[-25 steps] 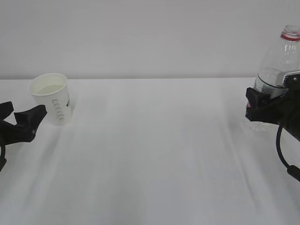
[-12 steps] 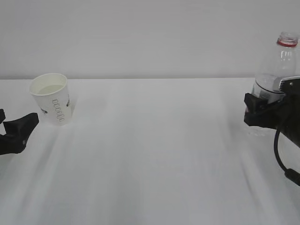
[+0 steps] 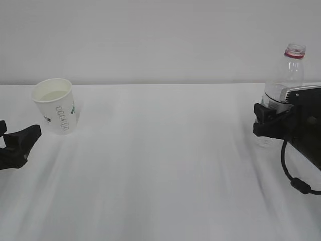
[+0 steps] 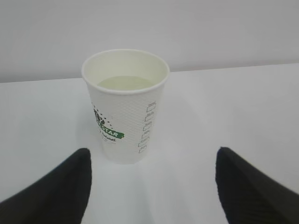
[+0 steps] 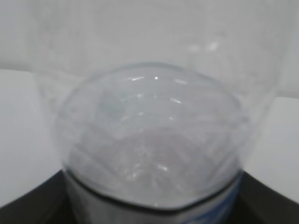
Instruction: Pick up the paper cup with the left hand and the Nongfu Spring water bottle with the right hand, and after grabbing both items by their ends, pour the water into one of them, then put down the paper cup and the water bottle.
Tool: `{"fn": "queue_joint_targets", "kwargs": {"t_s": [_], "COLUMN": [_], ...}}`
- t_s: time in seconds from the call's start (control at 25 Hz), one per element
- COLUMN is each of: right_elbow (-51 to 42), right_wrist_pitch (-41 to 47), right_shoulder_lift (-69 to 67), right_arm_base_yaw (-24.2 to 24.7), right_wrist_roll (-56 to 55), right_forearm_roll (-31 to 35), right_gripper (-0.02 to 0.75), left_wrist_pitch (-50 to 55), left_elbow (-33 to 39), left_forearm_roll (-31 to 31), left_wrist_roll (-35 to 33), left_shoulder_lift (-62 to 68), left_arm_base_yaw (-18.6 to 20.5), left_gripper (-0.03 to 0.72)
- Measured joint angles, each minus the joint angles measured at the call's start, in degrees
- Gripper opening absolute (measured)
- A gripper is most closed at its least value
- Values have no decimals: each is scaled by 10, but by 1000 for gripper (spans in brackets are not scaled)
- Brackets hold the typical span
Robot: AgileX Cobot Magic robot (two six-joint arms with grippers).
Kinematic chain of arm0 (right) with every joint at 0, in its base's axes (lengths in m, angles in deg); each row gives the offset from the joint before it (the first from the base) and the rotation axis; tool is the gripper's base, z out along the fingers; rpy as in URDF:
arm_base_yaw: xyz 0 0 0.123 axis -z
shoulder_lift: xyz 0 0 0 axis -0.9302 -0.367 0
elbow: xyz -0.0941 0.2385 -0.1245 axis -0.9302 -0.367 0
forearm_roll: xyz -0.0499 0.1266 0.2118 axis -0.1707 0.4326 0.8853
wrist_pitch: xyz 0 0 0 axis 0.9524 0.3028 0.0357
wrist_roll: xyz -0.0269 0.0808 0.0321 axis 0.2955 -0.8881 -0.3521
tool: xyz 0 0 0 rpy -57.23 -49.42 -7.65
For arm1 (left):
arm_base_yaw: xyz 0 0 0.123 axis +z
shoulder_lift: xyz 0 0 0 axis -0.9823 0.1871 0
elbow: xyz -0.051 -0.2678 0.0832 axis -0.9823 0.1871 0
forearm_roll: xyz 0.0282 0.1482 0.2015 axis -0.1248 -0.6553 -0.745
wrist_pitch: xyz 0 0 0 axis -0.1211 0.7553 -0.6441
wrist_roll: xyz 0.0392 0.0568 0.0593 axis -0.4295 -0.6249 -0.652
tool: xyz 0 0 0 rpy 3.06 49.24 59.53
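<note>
Fingers [image 4: 51, 189] of the left end effector [image 4: 152, 186] fill the lower corners of the left wrist view, spread wide with bare white surface [image 4: 243, 107] between them and nothing in their grip. Straight ahead of that gap, a little beyond the tips and apart from them, stands the paper cup [image 4: 125, 105], upright on the surface, its green logo turned toward the left finger and a column of embossed letters running down its side. Pale liquid sits inside, its level a little below the rim.

In the exterior view the left end effector [image 3: 17, 143] is low at the left edge, with the cup beyond it and slightly to its right, not touching it.

At the right edge of that view, the right end effector [image 3: 268, 120] is closed around the middle of the Nongfu Spring water bottle [image 3: 286, 75], whose capless neck with a red ring rises above the grip. Whether the bottle's base touches the surface cannot be told. In the right wrist view the bottle's clear wall is pressed close between the dark fingers [image 5: 32, 198], and water [image 5: 152, 140] shows inside it, its curved level seen just above the fingers.
</note>
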Motion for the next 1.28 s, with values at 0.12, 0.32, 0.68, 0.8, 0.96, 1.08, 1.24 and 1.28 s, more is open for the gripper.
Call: {"fn": "queue_joint_targets", "kwargs": {"t_s": [0.12, 0.32, 0.68, 0.8, 0.96, 1.08, 1.24, 1.28], "right_elbow": [9, 15, 15, 6, -12, -26, -47, -53], "right_wrist_pitch": [-1, -17, -27, -27, -27, -26, -24, -24], "right_shoulder_lift": [-15, -36, -49, -49, -49, -48, -19, -8], "right_arm_base_yaw": [0, 0, 0, 0, 0, 0, 0, 0], "right_wrist_roll": [0, 0, -1, -2, -2, -2, -2, -2], "right_forearm_roll": [0, 0, -43, -43, -39, -33, -29, -29], "right_gripper": [479, 487, 666, 669, 668, 664, 661, 659], "left_wrist_pitch": [0, 0, 0, 0, 0, 0, 0, 0], "left_elbow": [0, 0, 0, 0, 0, 0, 0, 0], "left_forearm_roll": [0, -1, -2, -4, -5, -5, -6, -6], "left_wrist_roll": [0, 0, 0, 0, 0, 0, 0, 0], "left_shoulder_lift": [0, 0, 0, 0, 0, 0, 0, 0], "left_arm_base_yaw": [0, 0, 0, 0, 0, 0, 0, 0], "left_gripper": [596, 591, 590, 590, 589, 589, 589, 589]}}
